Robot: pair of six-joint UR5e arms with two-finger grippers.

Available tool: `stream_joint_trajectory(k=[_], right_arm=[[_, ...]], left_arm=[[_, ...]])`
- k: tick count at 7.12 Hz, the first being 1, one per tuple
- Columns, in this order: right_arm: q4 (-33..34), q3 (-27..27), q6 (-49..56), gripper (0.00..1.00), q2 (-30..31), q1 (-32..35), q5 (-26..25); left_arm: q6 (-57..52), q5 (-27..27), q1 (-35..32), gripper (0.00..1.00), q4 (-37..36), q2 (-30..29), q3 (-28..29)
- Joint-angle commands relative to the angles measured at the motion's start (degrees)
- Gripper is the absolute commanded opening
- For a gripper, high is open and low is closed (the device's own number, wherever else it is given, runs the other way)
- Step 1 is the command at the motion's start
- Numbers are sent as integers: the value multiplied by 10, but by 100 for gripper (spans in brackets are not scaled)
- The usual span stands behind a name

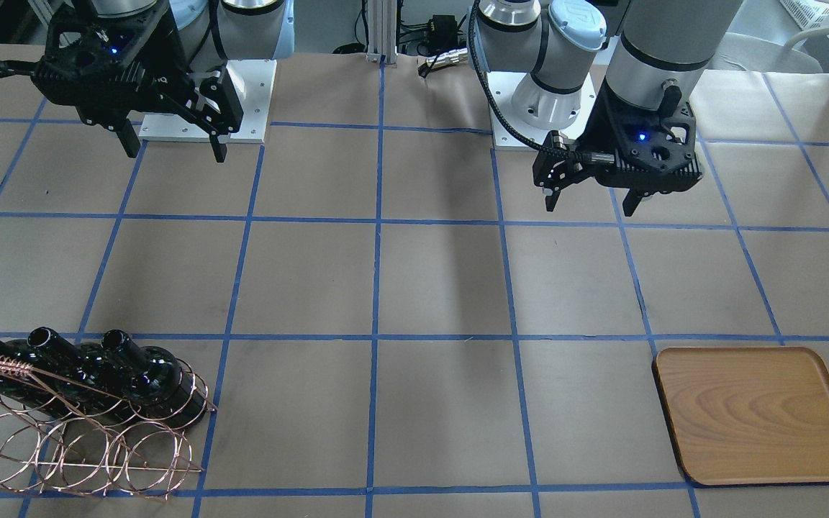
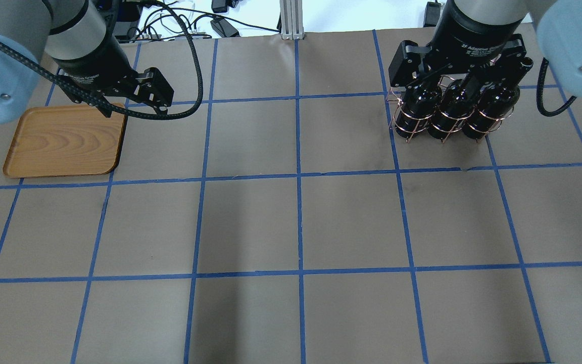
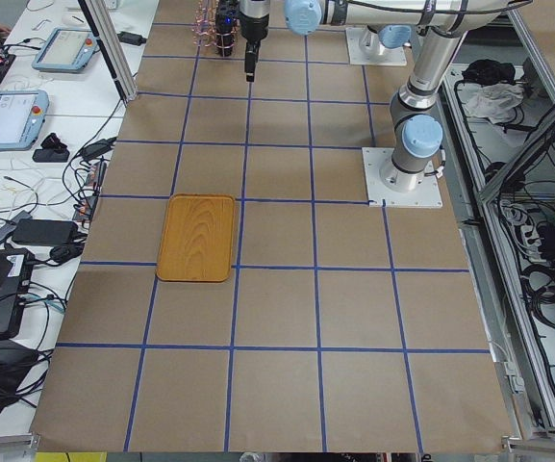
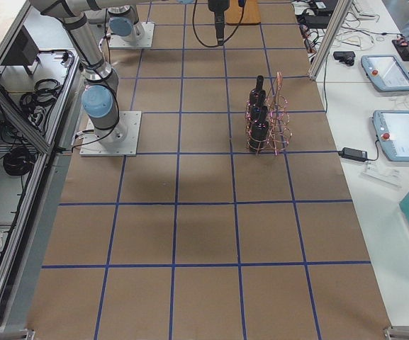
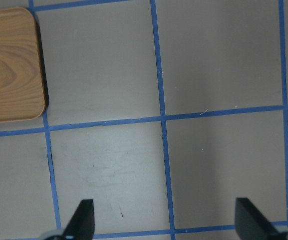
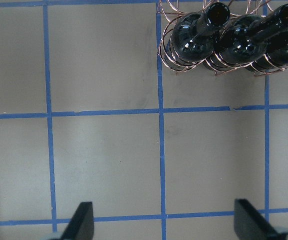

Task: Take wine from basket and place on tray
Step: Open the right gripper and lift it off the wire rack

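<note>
1. Overhead exterior and front views agree: all three bottles point(image 1: 129, 374) stand upright in the basket point(image 1: 83, 453). They fill the ring row on the robot's side, and none is lifted out.
2. Right gripper point(image 1: 174, 147) hangs spread wide and empty, high over the desk point(image 1: 443, 288). The basket sits ahead of it, toward the operators' side and well apart. Its wrist camera shows the bottle mouths beyond the fingertips and off to one side.
3. Left gripper point(image 1: 590, 207) is also wide apart and holds nothing. The tray point(image 1: 760, 417) lies on the desk ahead of it and a little outward, well apart. Its wrist camera catches only one end of the tray.
4. The tray carries no bottle, so no placement is done.
5. Judged from this, the task is at its very start. The whole job remains:
   - reach to the basket and close on a bottle;
   - draw the bottle up out of its ring;
   - carry it across the desk, perhaps passing it between arms, since the tray lies on the left gripper's side;
   - set it on the tray.
</note>
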State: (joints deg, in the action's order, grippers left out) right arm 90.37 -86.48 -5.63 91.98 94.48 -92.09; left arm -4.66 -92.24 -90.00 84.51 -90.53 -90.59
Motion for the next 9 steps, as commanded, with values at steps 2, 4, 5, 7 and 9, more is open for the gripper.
stream_joint_trajectory(k=[2, 4, 5, 7, 9], right_arm=[[-4, 0, 0, 100, 1, 0, -4], [-2, 0, 0, 100, -3, 0, -1], [2, 3, 1, 100, -4, -4, -1], [2, 50, 3, 100, -42, -44, 2], [5, 107, 42, 100, -132, -94, 2]], left_arm=[[0, 0, 0, 100, 0, 0, -1], [0, 0, 0, 100, 0, 0, 0], [0, 0, 0, 100, 0, 0, -1], [0, 0, 0, 100, 0, 0, -1], [0, 0, 0, 100, 0, 0, -1]])
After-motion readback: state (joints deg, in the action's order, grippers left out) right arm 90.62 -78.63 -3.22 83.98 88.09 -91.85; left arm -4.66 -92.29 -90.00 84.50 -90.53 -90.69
